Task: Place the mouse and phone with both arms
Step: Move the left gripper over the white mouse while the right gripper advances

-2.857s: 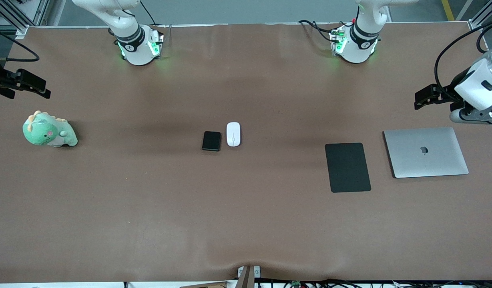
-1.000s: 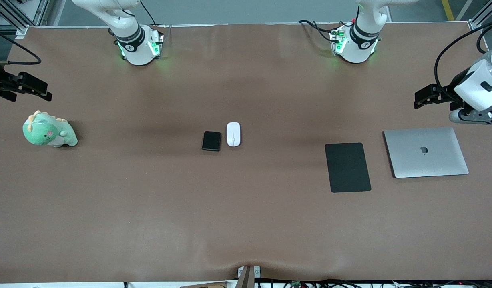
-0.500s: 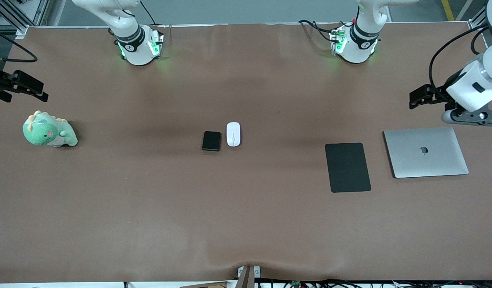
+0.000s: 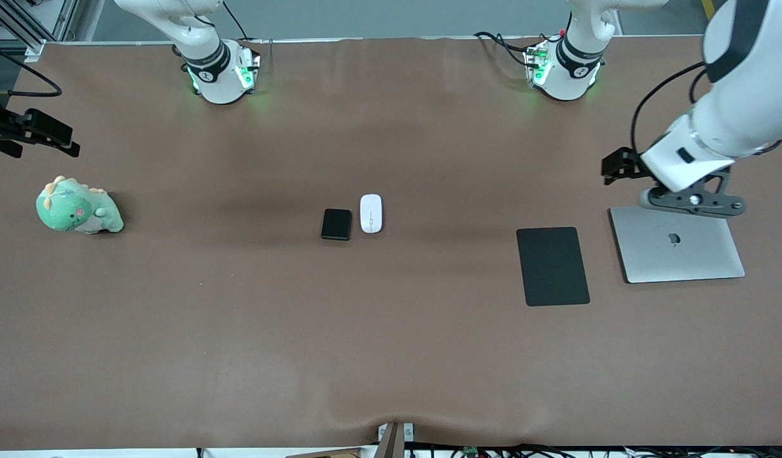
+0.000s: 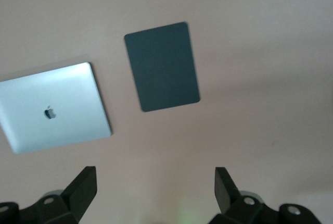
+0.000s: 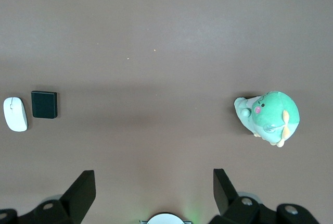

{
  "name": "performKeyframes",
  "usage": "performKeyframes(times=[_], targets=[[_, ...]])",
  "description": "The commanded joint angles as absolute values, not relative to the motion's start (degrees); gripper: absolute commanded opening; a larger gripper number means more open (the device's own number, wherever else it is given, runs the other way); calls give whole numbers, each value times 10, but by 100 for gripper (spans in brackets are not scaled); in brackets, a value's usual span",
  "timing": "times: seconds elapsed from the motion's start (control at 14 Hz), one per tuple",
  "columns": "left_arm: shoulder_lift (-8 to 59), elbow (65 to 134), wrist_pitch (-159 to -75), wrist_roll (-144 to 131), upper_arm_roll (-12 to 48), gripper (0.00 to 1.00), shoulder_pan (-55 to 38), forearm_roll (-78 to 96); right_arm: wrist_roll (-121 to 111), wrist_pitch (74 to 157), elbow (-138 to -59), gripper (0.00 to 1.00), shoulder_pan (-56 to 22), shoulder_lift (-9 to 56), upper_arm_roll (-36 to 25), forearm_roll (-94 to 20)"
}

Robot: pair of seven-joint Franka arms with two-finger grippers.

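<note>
The white mouse (image 4: 371,214) and the black phone (image 4: 336,224) lie side by side at the table's middle; both also show in the right wrist view, mouse (image 6: 15,114) and phone (image 6: 44,104). My left gripper (image 4: 616,166) is open and empty, up over the table beside the laptop's farther edge; its open jaws show in the left wrist view (image 5: 155,187). My right gripper (image 4: 37,133) is open and empty, up over the table at the right arm's end, by the plush toy; its open jaws show in the right wrist view (image 6: 154,188).
A flat black mouse pad (image 4: 552,266) and a closed silver laptop (image 4: 677,243) lie toward the left arm's end. A green dinosaur plush (image 4: 77,207) sits toward the right arm's end. Brown table surface (image 4: 391,331) spreads between them.
My left arm has swung in from the table's end toward the middle, its gripper now over the table by the laptop. My right gripper has barely shifted. Mouse and phone have not moved.
</note>
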State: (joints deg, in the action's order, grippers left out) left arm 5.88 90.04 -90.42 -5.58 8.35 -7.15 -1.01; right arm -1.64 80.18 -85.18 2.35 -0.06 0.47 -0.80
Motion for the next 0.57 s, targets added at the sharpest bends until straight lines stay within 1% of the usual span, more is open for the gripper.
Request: performKeyframes(times=[0.0,0.07,0.21,0.36,0.5], targets=[[73,885,-929,-103,91,100,-104,-11,-17,796,-841,100,26,3,10,-12],[77,885,-939,-124,91,100,-118,-11,-17,797,-841,100,26,4,10,-13],[95,882,-961,-169,92,100,-139,-11,-18,793,-840,100,20,31,11,-11],[116,862,-964,-215,92,100,-156,1,-18,795,-840,100,18,31,11,-12],[126,857,-965,-255,92,100,-173,11,-22,794,-840,100,18,40,10,-11]])
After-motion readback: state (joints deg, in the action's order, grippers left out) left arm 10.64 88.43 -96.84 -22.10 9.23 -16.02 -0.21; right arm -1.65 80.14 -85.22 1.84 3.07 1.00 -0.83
